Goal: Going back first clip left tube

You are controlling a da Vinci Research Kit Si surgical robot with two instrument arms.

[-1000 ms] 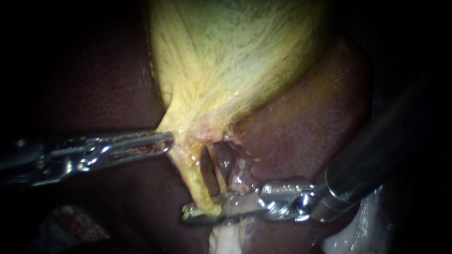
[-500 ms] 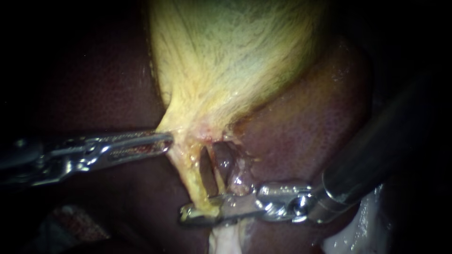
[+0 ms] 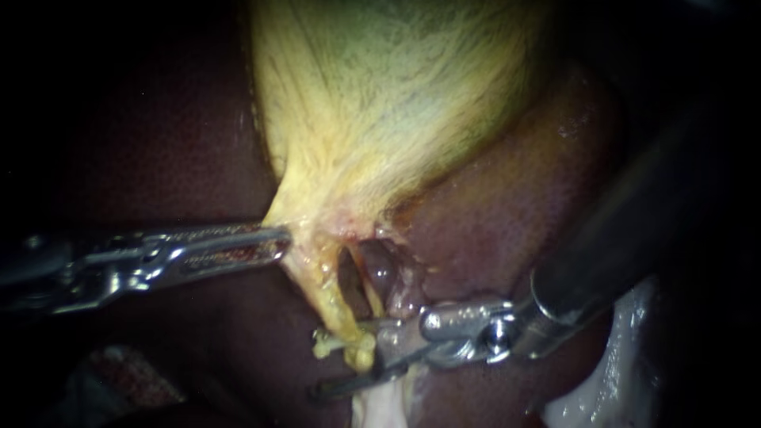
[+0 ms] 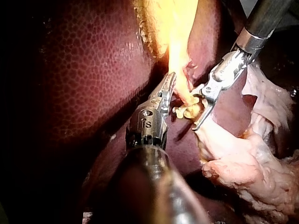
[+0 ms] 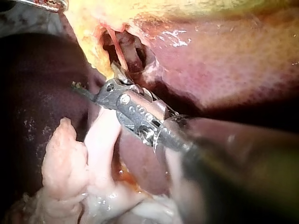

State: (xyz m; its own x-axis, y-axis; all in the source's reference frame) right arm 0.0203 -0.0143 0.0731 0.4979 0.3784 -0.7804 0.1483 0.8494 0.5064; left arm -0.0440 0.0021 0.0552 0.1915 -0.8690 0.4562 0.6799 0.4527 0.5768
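The yellow-green gallbladder (image 3: 396, 103) narrows down to two tubes: the yellow left tube (image 3: 329, 297) and a purplish right tube (image 3: 382, 277). My left instrument (image 3: 279, 242) comes in level from the left, with its jaws shut on the yellow tissue at the gallbladder's neck (image 4: 180, 88). My right instrument (image 3: 333, 366) has its jaws open, one on each side of the left tube's lower end. The right wrist view shows the gap between those jaws (image 5: 93, 77). I cannot make out a clip on the tube.
Dark red liver (image 3: 523, 198) lies around and under the gallbladder. Pale fatty tissue (image 3: 618, 372) bunches below the right instrument (image 4: 243, 158) and under its shaft (image 5: 70, 172).
My right instrument's jaws lay closed across the left tube's lower end and now stand open, the lower one dropped. Its shaft has swung a little steeper. The left instrument has held still.
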